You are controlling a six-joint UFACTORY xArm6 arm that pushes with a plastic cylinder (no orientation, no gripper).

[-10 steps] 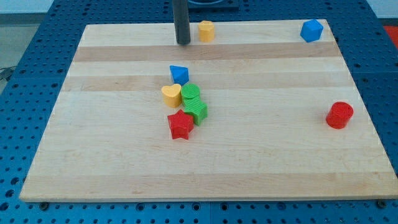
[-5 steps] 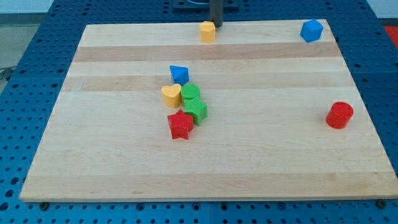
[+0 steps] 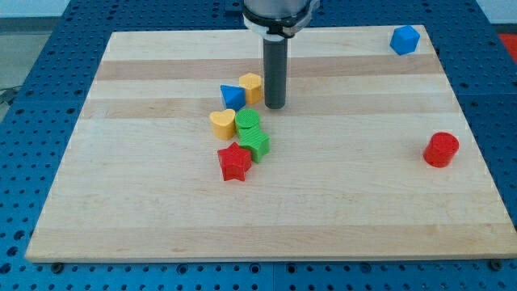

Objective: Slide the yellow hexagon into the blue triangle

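Standing over the wooden board [image 3: 388, 210], which lies on a blue perforated table [image 3: 32, 97], the arm hangs a dark rod down w/ its tip [image 3: 275, 106] resting on the wood a bit left of centre, toward the far side. No bins or trays in shot; the board itself carries all the blocks. The rod has no jaws, so nothing opens or shuts and it holds nothing; the tip sits just right of the yellow hexagon [image 3: 251, 86], close enough that I can't tell if they touch.

Yellow hexagon is immediately left of the tip & slightly farther, pressed against the blue triangle [image 3: 233, 96], which sits on its left side. So hexagon is between triangle and rod.

Just nearer than those two: a yellow heart [image 3: 223, 123], w/ a green block [image 3: 249, 123] touching it on the right, another green block [image 3: 256, 145] nearer again, and a red star [image 3: 234, 162] at the near end of the cluster.

Well apart: a blue block [image 3: 405, 39] at the far right corner, a red cylinder [image 3: 441, 149] by the right edge.
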